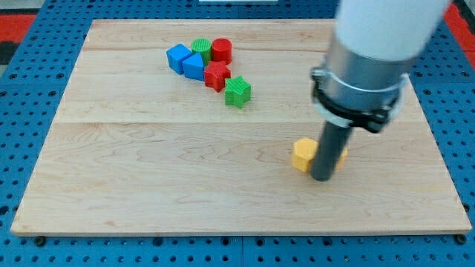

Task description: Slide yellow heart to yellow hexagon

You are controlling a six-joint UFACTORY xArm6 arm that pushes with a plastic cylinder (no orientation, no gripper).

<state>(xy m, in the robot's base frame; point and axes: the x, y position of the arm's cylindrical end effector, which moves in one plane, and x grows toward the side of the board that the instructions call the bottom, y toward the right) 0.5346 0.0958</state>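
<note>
A yellow block (303, 154), the hexagon, lies right of the board's centre, toward the view's bottom. A second sliver of yellow (343, 154) shows just right of my rod, mostly hidden behind it; it is the heart. My tip (322, 178) rests on the board in front of the two yellow pieces, touching or nearly touching the left one.
A cluster sits at the view's upper left: two blue blocks (178, 56) (194, 66), a green round block (201, 47), a red cylinder (221, 51), a red star-like block (217, 75) and a green star-like block (237, 91). The wooden board (148, 163) lies on a blue pegboard.
</note>
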